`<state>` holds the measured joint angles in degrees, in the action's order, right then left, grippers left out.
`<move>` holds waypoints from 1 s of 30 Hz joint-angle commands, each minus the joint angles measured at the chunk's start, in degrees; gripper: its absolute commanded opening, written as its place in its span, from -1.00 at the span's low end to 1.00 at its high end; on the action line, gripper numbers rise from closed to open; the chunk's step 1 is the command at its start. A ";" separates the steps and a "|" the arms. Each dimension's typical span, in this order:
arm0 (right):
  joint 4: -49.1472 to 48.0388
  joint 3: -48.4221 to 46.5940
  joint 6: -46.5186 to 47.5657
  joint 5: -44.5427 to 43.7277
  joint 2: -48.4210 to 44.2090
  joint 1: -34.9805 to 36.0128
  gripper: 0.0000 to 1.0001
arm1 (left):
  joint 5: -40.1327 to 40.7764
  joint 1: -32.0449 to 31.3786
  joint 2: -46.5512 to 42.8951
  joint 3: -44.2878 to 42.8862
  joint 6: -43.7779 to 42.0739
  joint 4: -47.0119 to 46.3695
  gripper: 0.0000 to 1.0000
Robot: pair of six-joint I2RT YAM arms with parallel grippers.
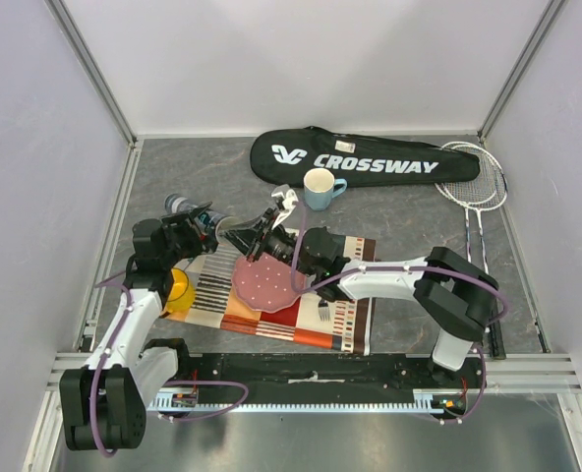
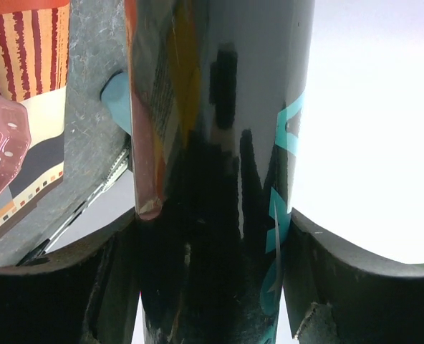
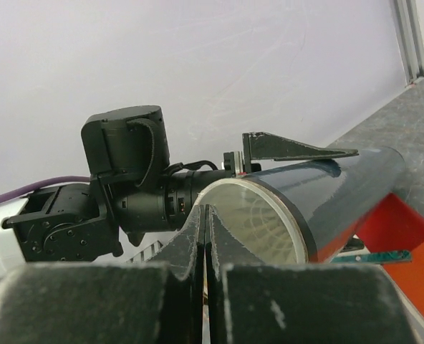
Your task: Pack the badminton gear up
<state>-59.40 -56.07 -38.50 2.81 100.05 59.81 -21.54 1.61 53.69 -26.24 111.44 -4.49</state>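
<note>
My left gripper [image 1: 195, 228] grips the long dark tube [image 1: 215, 218] and holds it tilted above the table's left side. In the left wrist view the tube [image 2: 219, 143] fills the space between the jaws of the left gripper [image 2: 212, 279]. My right gripper [image 1: 255, 238] is shut with nothing between its fingers. In the right wrist view it [image 3: 208, 218] sits just in front of the tube's open mouth [image 3: 269, 229], where white feathers show inside. The black CROSSWAY racket bag [image 1: 365, 157] lies at the back. Two rackets [image 1: 473, 187] lie at the right.
A light blue cup [image 1: 319, 187] stands in front of the bag. A pink plate [image 1: 266, 280] and a fork [image 1: 322, 313] lie on a striped mat [image 1: 345, 329]. A yellow mug [image 1: 178, 288] sits under my left arm. Walls close in left, right and back.
</note>
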 commanded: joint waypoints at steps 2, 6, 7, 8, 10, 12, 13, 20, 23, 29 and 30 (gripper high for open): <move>2.71 3.51 8.43 -11.58 7.61 1.53 -1.00 | -10.80 -3.98 -3.07 -5.49 2.38 -3.25 -0.95; -2.47 4.05 11.60 -16.42 12.78 2.33 -1.00 | -11.24 -4.85 -3.33 -7.68 3.61 -2.98 -0.95; -2.13 2.22 12.56 -16.69 13.93 2.24 -1.00 | -11.16 -5.03 -3.50 -8.03 4.05 -2.63 -0.95; -2.21 1.24 13.36 -16.87 15.25 2.24 -1.00 | -10.98 -5.21 -3.59 -8.82 3.96 -2.28 -0.95; -2.39 -1.04 15.29 -16.70 18.77 2.15 -1.00 | -10.72 -5.39 -3.77 -9.53 3.44 -0.79 -0.95; -1.35 -1.41 16.17 -16.70 18.61 2.06 -1.00 | -10.37 -5.30 -3.68 -9.80 2.91 0.18 -0.95; -0.81 -0.88 15.83 -16.87 17.99 2.15 -1.00 | -10.28 -5.38 -3.86 -9.62 2.82 0.79 -0.95; 7.60 1.85 12.94 -7.57 7.46 1.62 -0.79 | -6.33 -4.69 -5.44 -6.89 2.30 2.19 -0.95; 18.42 0.35 9.08 -4.57 0.60 1.62 -0.57 | -4.74 -3.54 -5.53 -5.94 1.15 3.61 -0.95; 29.51 -1.49 7.74 0.44 -7.67 0.75 -0.34 | -2.28 -3.10 -5.18 -6.01 0.89 3.44 -0.95; 29.95 -1.06 7.48 1.40 -9.50 0.31 -0.30 | -2.10 -3.10 -5.00 -6.10 0.71 3.52 -0.95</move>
<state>-46.68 -56.73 -30.22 1.61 92.95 62.17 -18.28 -0.51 50.81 -30.15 112.71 4.01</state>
